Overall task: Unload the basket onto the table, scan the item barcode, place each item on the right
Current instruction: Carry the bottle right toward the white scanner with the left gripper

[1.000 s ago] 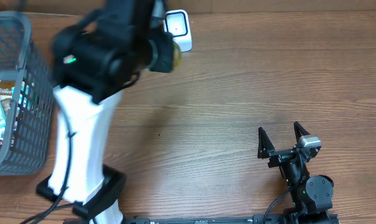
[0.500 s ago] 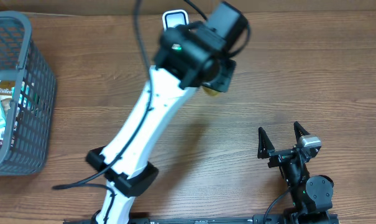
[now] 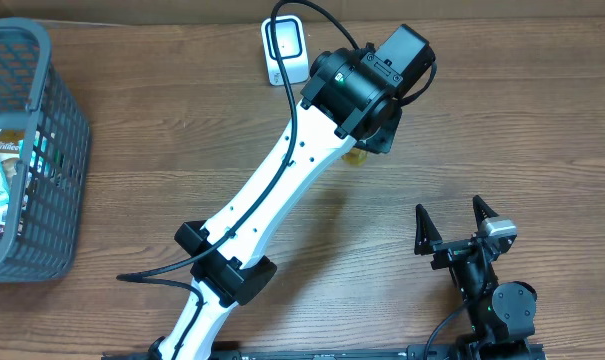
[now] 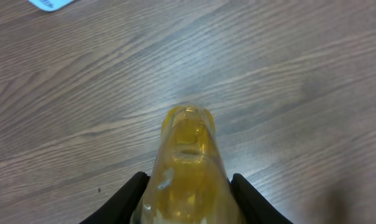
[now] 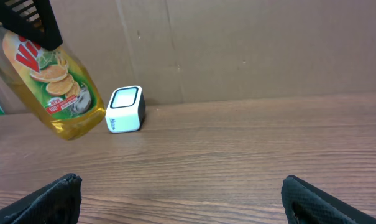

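**Left hand carrying bottle, scanner close by**

Left hand (image 4: 188,193): fingers pinching a yellow bottle (image 5: 58,93) of dish liquid near its top end and holding it clear of the worktop (image 3: 542,120). The bottle hangs slantwise, its long axis running out from the hand and its base lowest.

Right hand (image 3: 449,210): fingers spread wide, holding nothing, parked at the near edge, well apart from the bottle.

Scanner (image 3: 284,45): small white box at the far edge, near the left hand, lying to its left and further back. The left arm is much the nearer of the two.

Front label faces the right wrist camera. No barcode shows in any view; probably on the reverse side.

Judgement: the bottle's base points down toward the worktop, not at the scanner, so the code side needs turning to face the scanner window.
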You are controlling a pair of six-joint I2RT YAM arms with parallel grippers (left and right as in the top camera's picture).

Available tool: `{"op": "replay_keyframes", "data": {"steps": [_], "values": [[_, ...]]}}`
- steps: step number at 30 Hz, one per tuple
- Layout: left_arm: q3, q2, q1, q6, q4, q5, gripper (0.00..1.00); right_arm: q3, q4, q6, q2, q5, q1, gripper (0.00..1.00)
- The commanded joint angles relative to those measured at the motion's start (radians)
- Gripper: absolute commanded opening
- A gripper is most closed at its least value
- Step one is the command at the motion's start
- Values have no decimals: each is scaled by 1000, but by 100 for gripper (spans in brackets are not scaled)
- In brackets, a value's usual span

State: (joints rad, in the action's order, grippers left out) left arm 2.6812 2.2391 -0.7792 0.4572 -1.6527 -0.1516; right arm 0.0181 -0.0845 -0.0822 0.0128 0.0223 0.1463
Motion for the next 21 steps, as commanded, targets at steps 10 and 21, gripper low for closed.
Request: {"op": "replay_keyframes", "data": {"steps": [10, 21], "values": [[4, -2, -2, 125, 10, -100, 20, -10, 3, 0, -10, 5, 2, 100], [4, -2, -2, 150, 11, -99, 15, -10, 3, 0, -10, 5, 2, 100]]}}
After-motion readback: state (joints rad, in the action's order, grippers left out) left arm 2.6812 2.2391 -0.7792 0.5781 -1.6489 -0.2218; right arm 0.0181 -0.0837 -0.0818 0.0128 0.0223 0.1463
